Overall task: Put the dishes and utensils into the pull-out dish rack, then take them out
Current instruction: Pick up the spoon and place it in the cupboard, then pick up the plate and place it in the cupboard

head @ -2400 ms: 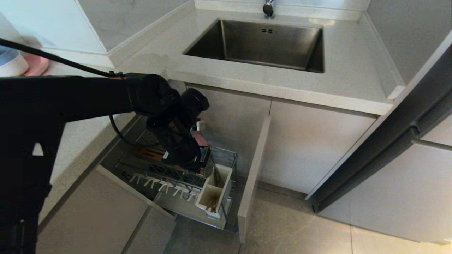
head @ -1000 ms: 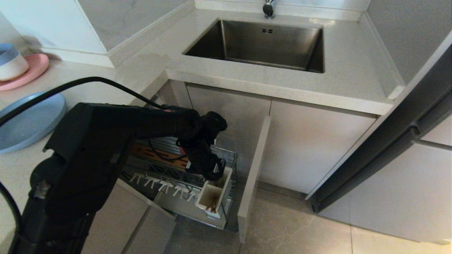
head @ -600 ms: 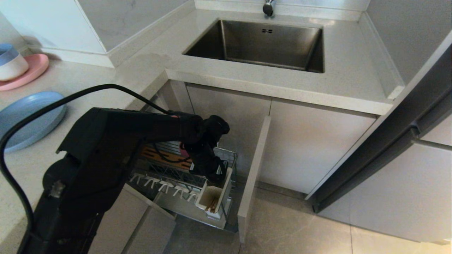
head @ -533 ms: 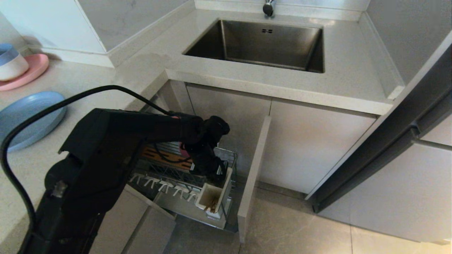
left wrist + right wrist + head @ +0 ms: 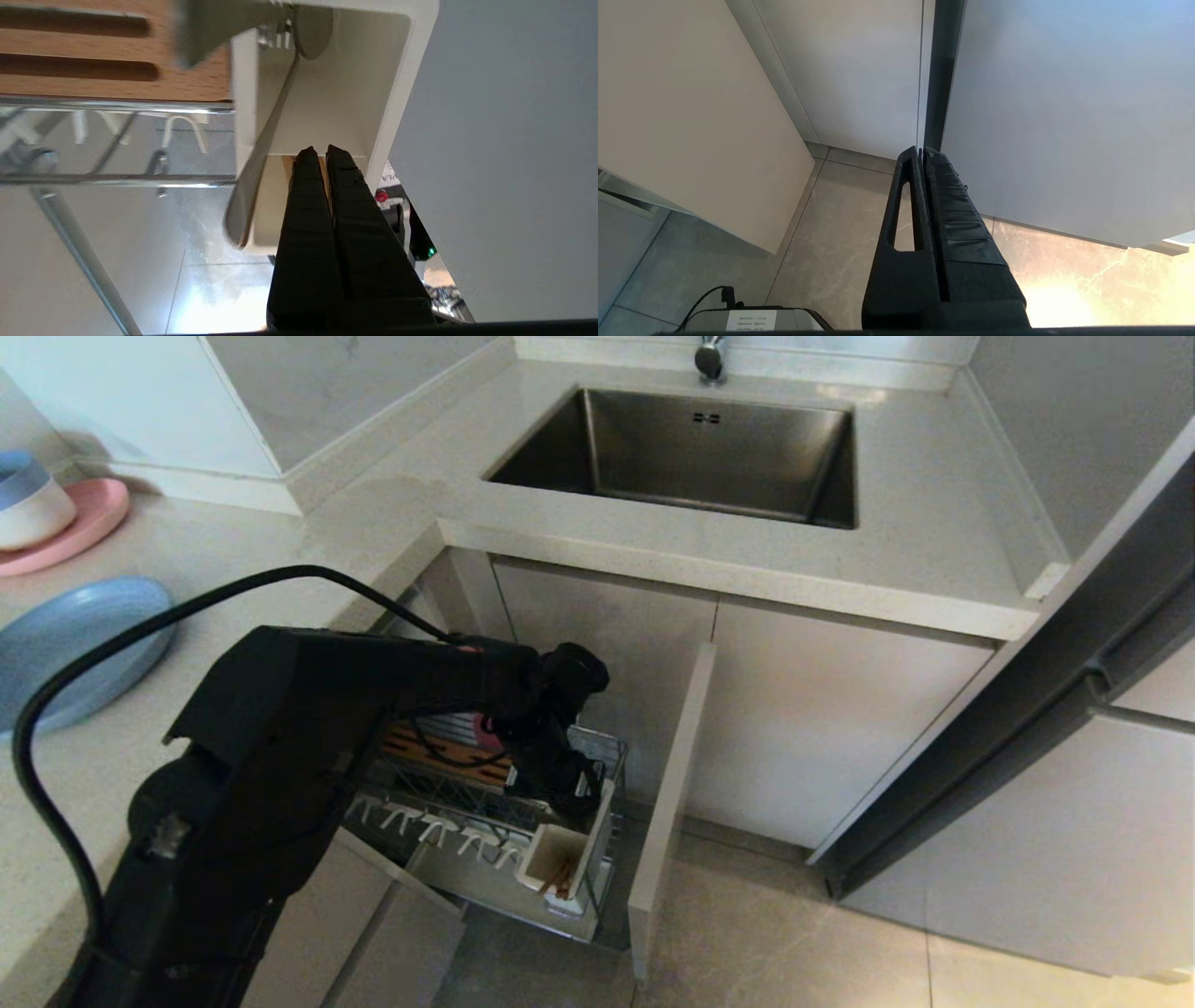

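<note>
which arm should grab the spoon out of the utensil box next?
Left, probably. The left gripper is shut, empty, at the white utensil box beside the metal spoon. The right gripper hangs shut over the floor, away from the rack.

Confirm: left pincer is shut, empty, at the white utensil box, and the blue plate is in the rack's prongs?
Not quite. The blue plate lies on the countertop, as the head view shows; the rack prongs hold nothing. The rest stands: the left pincer is shut, empty, at the white utensil box.
</note>
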